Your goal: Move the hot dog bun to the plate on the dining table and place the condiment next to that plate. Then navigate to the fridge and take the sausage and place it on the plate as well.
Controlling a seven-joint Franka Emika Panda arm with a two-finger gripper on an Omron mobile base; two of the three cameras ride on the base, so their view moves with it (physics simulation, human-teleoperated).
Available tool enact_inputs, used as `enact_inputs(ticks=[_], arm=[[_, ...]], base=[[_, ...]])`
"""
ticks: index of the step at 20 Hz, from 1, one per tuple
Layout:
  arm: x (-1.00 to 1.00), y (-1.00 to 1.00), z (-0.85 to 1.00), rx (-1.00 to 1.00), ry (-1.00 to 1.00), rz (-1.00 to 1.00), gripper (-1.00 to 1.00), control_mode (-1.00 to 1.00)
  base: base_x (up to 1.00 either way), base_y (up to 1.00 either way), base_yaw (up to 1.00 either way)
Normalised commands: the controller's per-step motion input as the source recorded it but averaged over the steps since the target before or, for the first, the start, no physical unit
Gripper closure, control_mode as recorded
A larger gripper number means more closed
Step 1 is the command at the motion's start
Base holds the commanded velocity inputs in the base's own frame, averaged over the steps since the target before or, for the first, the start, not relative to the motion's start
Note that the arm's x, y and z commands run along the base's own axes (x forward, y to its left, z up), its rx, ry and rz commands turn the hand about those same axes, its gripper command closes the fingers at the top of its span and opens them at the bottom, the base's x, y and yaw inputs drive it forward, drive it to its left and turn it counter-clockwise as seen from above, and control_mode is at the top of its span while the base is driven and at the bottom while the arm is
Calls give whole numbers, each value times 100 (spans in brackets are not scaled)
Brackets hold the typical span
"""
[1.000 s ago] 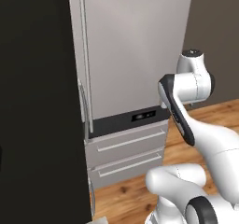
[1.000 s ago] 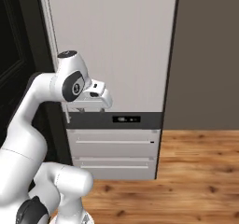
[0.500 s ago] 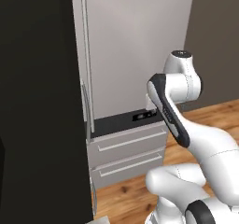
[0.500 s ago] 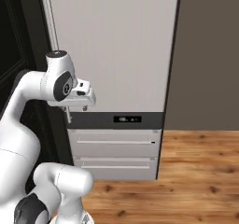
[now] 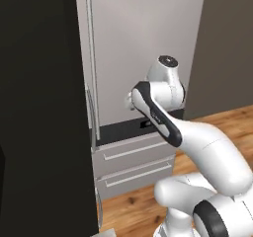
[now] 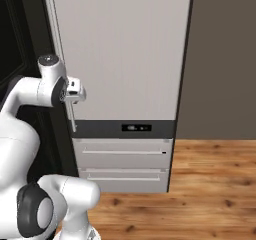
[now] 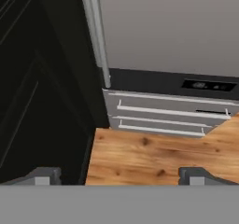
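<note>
- The fridge (image 6: 120, 54) stands straight ahead of the robot with its pale grey door shut; in the left base view the same fridge (image 5: 143, 38) fills the upper middle, with a tall black panel (image 5: 39, 107) beside it on the left.
- A long pale handle (image 6: 62, 59) runs vertically down the left edge of the fridge door; in the hand view that handle (image 7: 95, 31) rises from about the centre toward 12 o'clock.
- Below the door runs a dark band with a small control display (image 6: 136, 128), and under it sit two grey drawers (image 6: 122, 164) with thin horizontal pulls, both closed.
- The gripper (image 6: 75, 90) sits at about 9 o'clock in the right base view, just beside the lower part of the handle; whether it touches the handle I cannot tell.
- In the hand view the gripper (image 7: 119, 176) shows two small grey fingertips (image 7: 44, 175) at the bottom, spread wide apart with nothing between them.
- Between those tips lies wooden floor (image 7: 154, 157), and the fridge's drawers lie at about 3 to 4 o'clock from the picture's centre.
- In the left base view the arm's wrist (image 5: 165, 80) is raised in front of the lower part of the fridge door, hiding the hand itself.
- A dark grey wall (image 6: 225, 59) stands to the right of the fridge, at 3 o'clock, meeting the wooden floor.
</note>
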Motion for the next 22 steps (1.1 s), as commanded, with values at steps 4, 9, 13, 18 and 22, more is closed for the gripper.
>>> enact_inputs(ticks=[4, 9, 13, 18, 22], arm=[[57, 85, 4, -10, -15, 0, -100, -100], [78, 65, 0, -3, -1, 0, -100, -100], [75, 56, 0, 0, 0, 0, -100, -100], [48, 28, 0, 2, -5, -2, -100, -100], [22, 0, 0, 6, -11, -6, -100, -100]], base=[[0, 0, 0], [0, 0, 0], [0, 0, 0], [0, 0, 0], [0, 0, 0]])
